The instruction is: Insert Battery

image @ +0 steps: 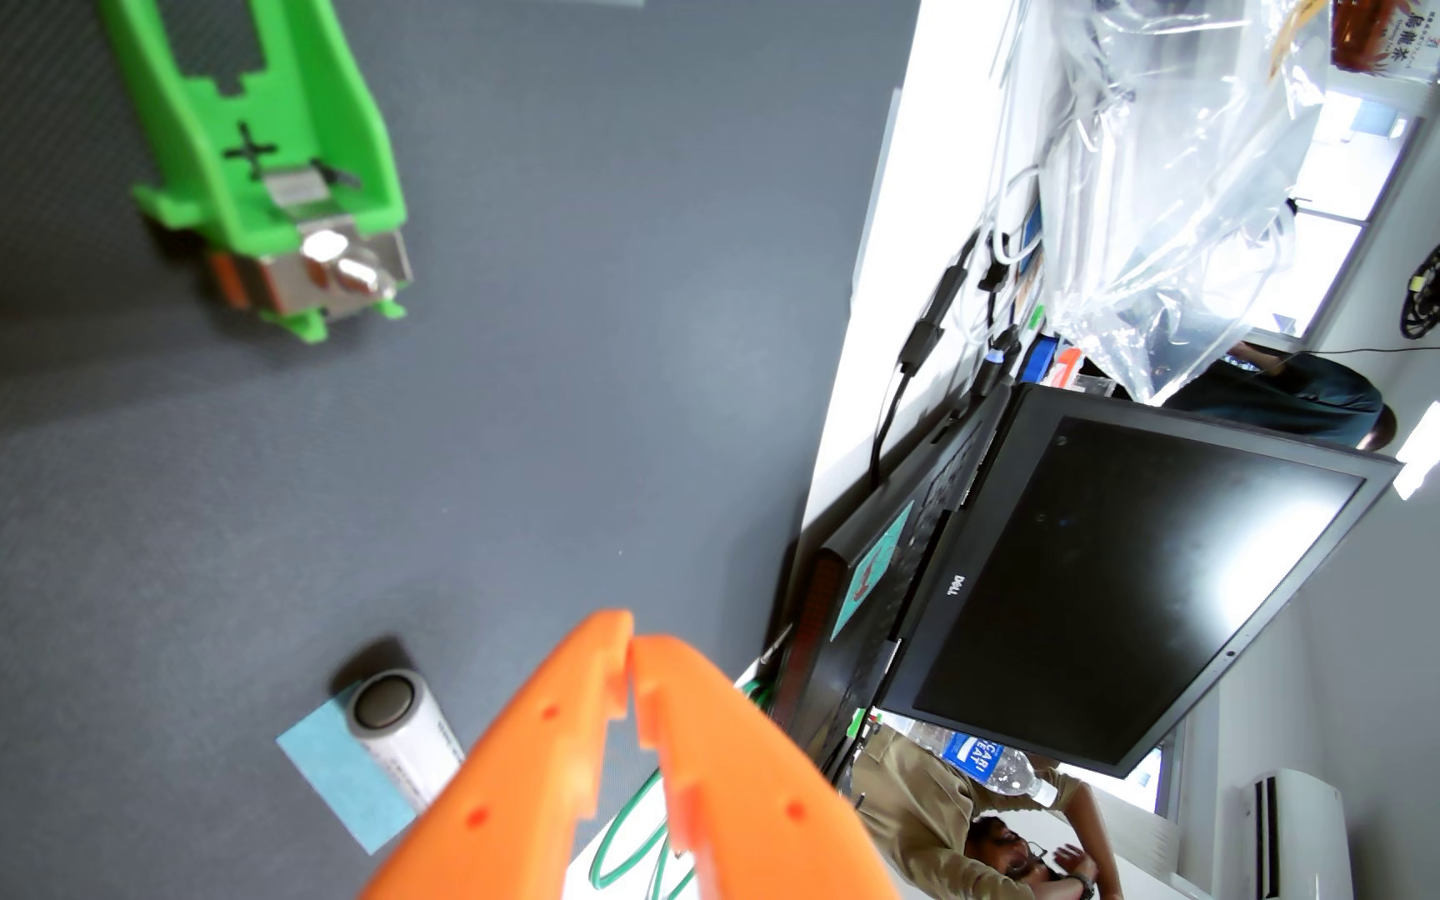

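The battery (400,731), a silver-white cylinder with a dark end cap facing the camera, lies on its side on the grey mat (526,389), partly over a small light-blue pad (344,783) near the mat's bottom edge as the wrist view shows it. Its lower end is hidden behind the orange gripper (632,645), whose two fingers come up from the bottom edge and meet at their tips, so the jaws are closed and hold nothing; the tips sit just beside the battery, to its right, without a visible touch. Well apart, toward the mat's upper left corner, sits the green battery holder (266,156), an open trough with a black plus sign marked on its floor and a metal contact plate (297,190) beside the mark. A metal block with a shiny round part (336,264) is fixed at the holder's near end. Past the mat's right edge, on the white table (916,216), stand an open black laptop (1132,588) with a dark screen, black cables (924,337) and a clear plastic bag (1175,190).
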You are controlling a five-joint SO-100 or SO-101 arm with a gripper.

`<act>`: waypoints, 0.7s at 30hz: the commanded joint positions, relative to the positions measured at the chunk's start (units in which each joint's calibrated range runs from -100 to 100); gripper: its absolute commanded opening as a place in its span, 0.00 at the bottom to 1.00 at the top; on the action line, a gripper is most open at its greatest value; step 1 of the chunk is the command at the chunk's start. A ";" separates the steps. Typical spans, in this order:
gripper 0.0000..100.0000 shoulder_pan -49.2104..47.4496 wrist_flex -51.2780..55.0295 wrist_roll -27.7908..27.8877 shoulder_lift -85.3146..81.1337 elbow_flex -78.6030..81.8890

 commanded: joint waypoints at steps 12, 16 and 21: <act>0.02 -0.10 -0.84 0.28 -0.41 -1.08; 0.01 -1.40 0.77 0.33 0.26 -10.17; 0.01 -0.92 10.59 0.33 2.76 -28.09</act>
